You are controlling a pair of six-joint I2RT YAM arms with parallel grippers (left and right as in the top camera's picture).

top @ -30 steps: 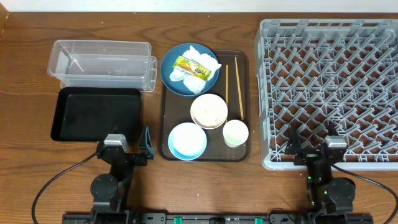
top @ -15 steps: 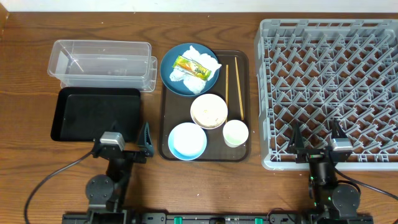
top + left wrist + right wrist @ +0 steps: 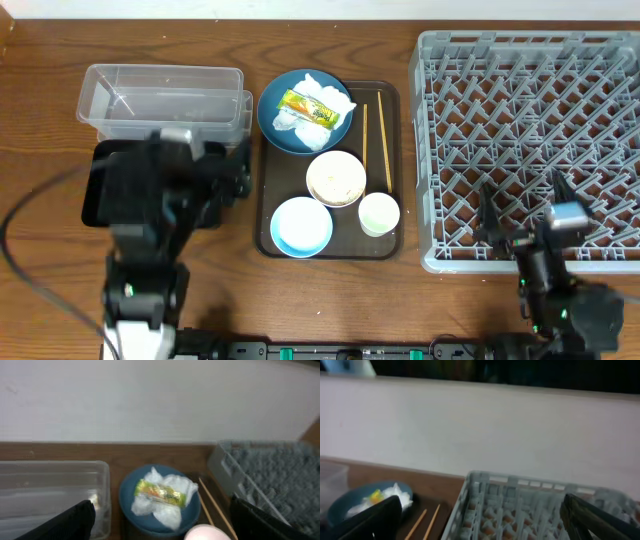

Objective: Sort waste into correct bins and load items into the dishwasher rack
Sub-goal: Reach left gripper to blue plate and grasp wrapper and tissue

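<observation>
The serving tray lies between tub and rack.

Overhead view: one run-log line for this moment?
left gripper open by black tray | right gripper open over dishwasher rack | wrapper on blue plate

I'm seeing two arms that are mostly black. The left arm is coming through smeared on the overhead feed: a dark mass carrying a small grey block on top, with a pale whitish section lower down (edges too blurred to trace). A thin black cable is curving away from it. The right arm is wearing a matching grey cap. On the wrist feeds, the left fingers and right fingers are reading the same way: plain matte black wedges, no markings showing.
</observation>
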